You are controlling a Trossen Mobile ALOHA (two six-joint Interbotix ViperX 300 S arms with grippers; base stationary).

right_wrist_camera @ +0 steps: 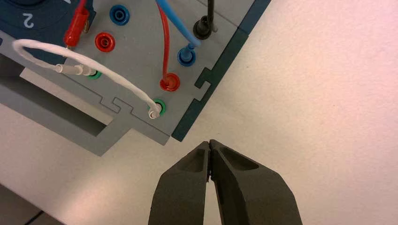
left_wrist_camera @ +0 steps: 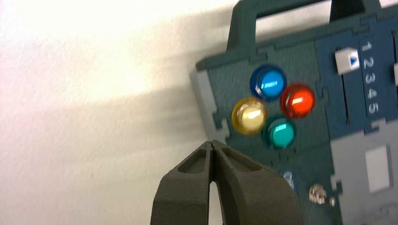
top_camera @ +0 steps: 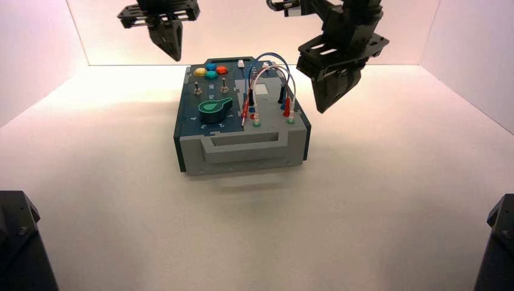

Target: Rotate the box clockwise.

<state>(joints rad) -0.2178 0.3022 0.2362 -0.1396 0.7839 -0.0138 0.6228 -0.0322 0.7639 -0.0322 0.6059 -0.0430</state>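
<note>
The dark teal and grey box stands in the middle of the table, its grey handle end toward me. It bears yellow, blue, red and teal buttons, two toggle switches, a green knob and looping jumper wires. My left gripper is shut and empty, hanging above the table off the box's far left corner, beside the buttons. My right gripper is shut and empty, just off the box's right side near the wire sockets. Neither touches the box.
White walls enclose the table on the left, back and right. Dark arm bases stand at both front corners. Open table surface lies around the box on all sides.
</note>
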